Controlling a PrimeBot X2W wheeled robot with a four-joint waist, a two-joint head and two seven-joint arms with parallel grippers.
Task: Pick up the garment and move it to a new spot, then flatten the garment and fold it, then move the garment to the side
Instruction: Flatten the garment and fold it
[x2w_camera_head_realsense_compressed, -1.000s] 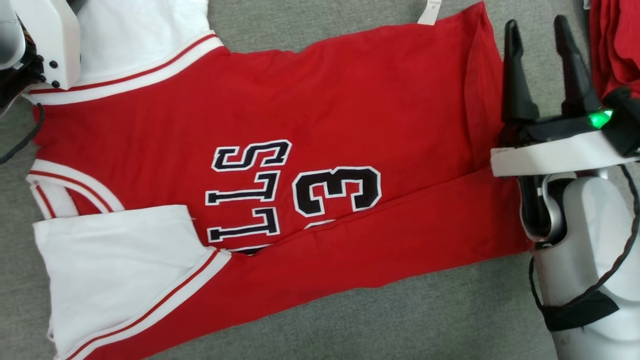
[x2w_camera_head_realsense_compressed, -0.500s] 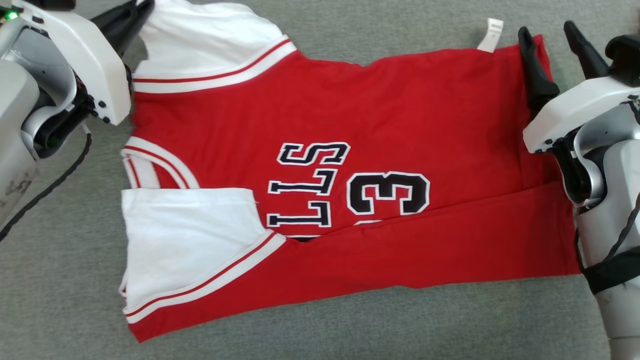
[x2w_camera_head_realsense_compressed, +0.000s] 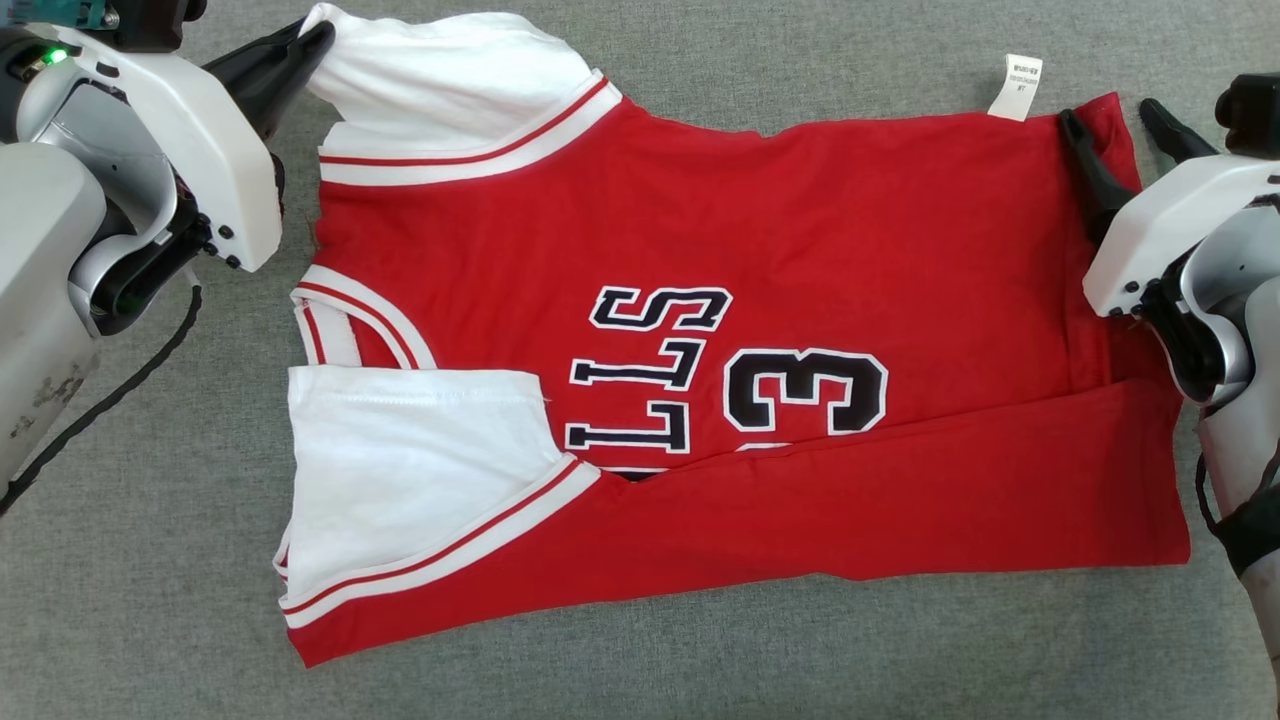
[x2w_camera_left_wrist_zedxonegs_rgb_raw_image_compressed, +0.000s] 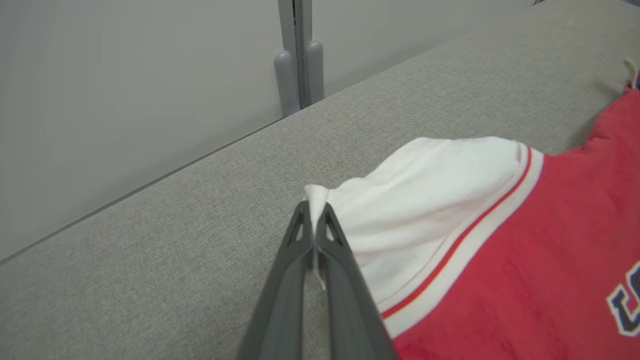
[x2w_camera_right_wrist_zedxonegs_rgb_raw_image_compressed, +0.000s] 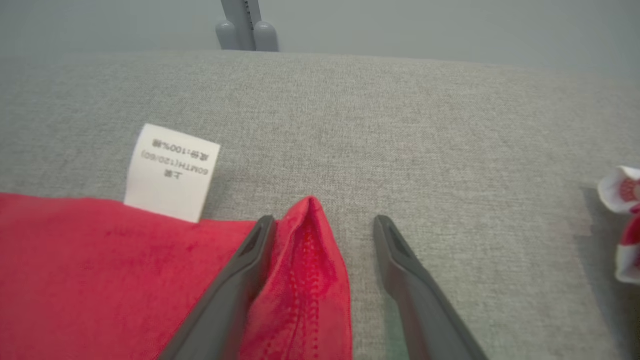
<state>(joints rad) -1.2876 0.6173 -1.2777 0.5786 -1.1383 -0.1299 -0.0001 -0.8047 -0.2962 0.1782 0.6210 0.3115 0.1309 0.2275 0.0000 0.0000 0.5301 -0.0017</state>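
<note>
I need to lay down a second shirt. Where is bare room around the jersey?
Bare surface runs along the near edge of the jersey; a strip lies beyond it between sleeve and label. Crowded: the far corners, where the left gripper pinches the sleeve and the right gripper straddles the hem.

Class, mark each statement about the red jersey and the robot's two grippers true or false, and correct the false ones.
1. The left gripper is shut on the jersey's white sleeve. True.
2. The right gripper is clamped on the red hem corner. False: its fingers stand open, the corner between them.
3. A white care label sticks out beside that corner. True.
4. The jersey lies on bare wood. False: on a grey fabric surface.
5. Its number reads 7. False: it reads 3.
</note>
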